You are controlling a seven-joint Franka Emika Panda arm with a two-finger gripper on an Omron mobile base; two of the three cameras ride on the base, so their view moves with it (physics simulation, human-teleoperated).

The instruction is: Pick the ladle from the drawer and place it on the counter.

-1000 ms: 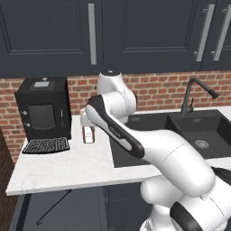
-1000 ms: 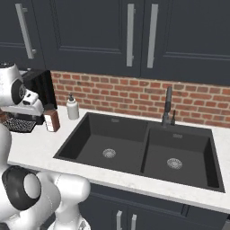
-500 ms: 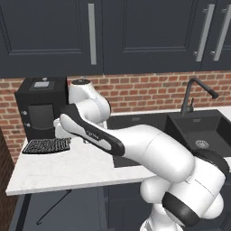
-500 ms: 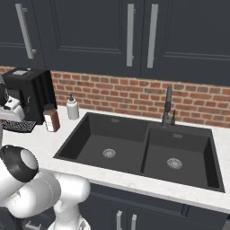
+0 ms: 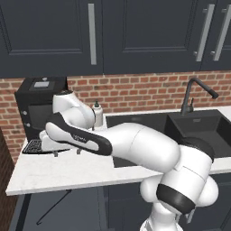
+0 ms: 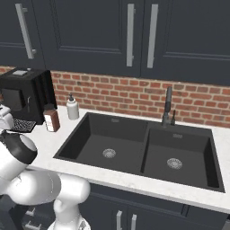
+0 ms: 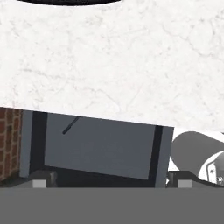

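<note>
Your gripper (image 7: 109, 178) hangs spread wide and empty over the counter (image 7: 109, 57) edge; the ladle (image 7: 70, 125), probably that thin rod, sits in the drawer (image 7: 100, 148) below. Descend carelessly and you'll clip that edge.

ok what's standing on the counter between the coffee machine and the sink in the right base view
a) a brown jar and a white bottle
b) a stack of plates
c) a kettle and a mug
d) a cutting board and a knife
a: a brown jar with a white label stands on the counter by the coffee machine, and a white bottle stands beside it, nearer the sink.
</note>
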